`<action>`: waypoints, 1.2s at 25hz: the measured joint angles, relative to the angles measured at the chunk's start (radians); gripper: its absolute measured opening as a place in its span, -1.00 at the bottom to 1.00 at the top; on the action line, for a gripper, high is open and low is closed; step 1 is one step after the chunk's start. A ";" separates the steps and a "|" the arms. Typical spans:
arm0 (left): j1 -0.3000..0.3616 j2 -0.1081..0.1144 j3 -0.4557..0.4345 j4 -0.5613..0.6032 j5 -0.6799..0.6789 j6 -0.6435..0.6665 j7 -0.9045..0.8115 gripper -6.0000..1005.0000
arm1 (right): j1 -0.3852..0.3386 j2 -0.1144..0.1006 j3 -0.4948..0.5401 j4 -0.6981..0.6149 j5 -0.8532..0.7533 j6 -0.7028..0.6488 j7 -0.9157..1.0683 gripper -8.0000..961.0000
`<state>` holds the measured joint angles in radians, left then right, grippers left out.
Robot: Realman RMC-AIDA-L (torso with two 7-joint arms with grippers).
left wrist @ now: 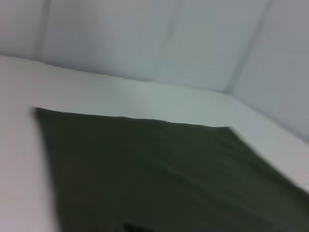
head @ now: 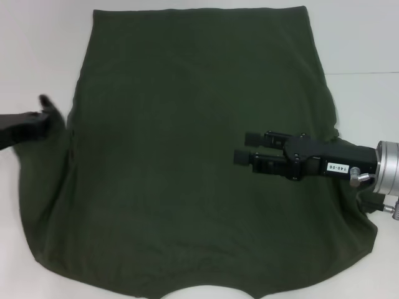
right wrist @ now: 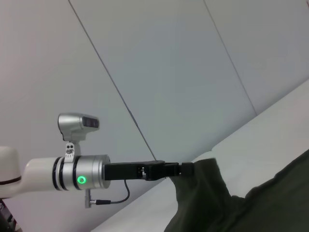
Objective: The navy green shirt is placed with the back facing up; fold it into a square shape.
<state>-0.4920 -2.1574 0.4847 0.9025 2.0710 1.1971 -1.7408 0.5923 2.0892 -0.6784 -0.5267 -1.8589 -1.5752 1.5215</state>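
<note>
At left edge, left tool [head: 51, 112] lifts navy green shirt [head: 187, 124]; right tool [head: 240, 147] above

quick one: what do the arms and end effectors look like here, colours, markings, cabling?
Right end effector: matte black, boxy, two parallel black fingers, a white label reading 140-06, then a silver metal wrist collar. Left end effector: black and slim, on a silver cylindrical wrist with a green-lit ring, a thin black cable looping beneath, a silver camera module on top, and a white arm link behind. No sleeves.
</note>
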 joint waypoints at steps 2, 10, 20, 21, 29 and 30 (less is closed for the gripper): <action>-0.004 -0.002 0.017 0.000 -0.004 0.034 -0.020 -0.98 | 0.000 0.000 0.000 0.006 0.000 0.002 -0.006 0.60; -0.029 -0.010 0.141 -0.041 -0.046 0.061 -0.105 -0.95 | -0.002 0.000 -0.004 0.011 0.000 0.004 -0.012 0.60; -0.034 -0.009 0.164 -0.101 -0.115 0.059 -0.111 -0.80 | -0.011 -0.001 0.000 0.010 0.000 0.000 -0.013 0.60; -0.034 -0.009 0.170 -0.108 -0.115 0.057 -0.108 -0.77 | -0.011 -0.002 0.000 0.010 0.000 0.000 -0.013 0.60; -0.024 -0.011 0.198 -0.137 -0.116 0.077 -0.052 -0.52 | -0.011 -0.002 0.000 0.003 0.000 0.000 -0.014 0.60; -0.021 -0.012 0.196 -0.137 -0.116 0.080 -0.045 -0.45 | -0.011 -0.002 0.000 0.003 0.000 0.000 -0.014 0.60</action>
<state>-0.5129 -2.1690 0.6804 0.7651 1.9546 1.2768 -1.7860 0.5814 2.0876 -0.6780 -0.5238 -1.8592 -1.5754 1.5078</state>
